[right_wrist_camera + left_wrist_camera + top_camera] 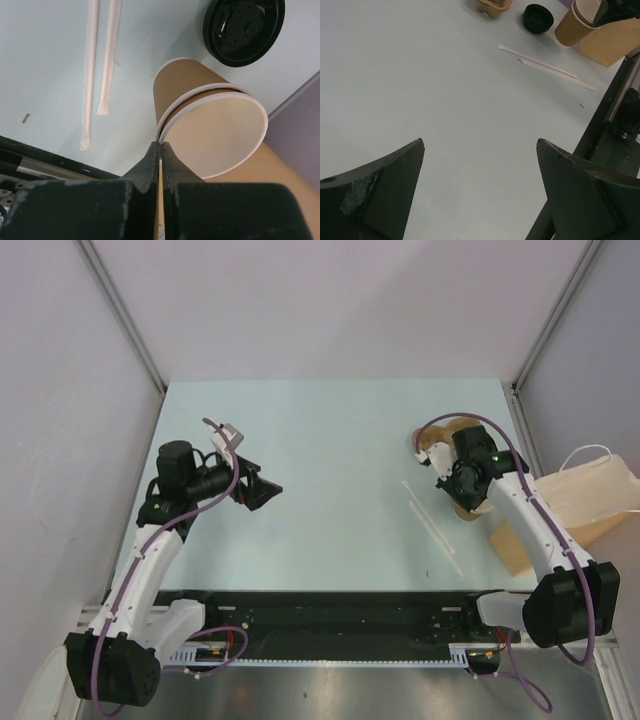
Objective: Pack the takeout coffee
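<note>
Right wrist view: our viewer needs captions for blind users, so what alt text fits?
The right end effector pinches the rim of two nested brown paper cups. A black lid and two wrapped straws lie on the pale table beyond.

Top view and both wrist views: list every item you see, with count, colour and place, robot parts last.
paper cups: two, kraft brown, nested and tilted, right side
lid: one seen, black, beside the cups
straws: two, white, side by side near the cups
cup carrier: one, brown cardboard, beyond the cups
paper bag: one, brown, white handles, right table edge
table: one, pale green
left gripper: black, open above bare table
right gripper: black, shut on the cups' rim
</note>
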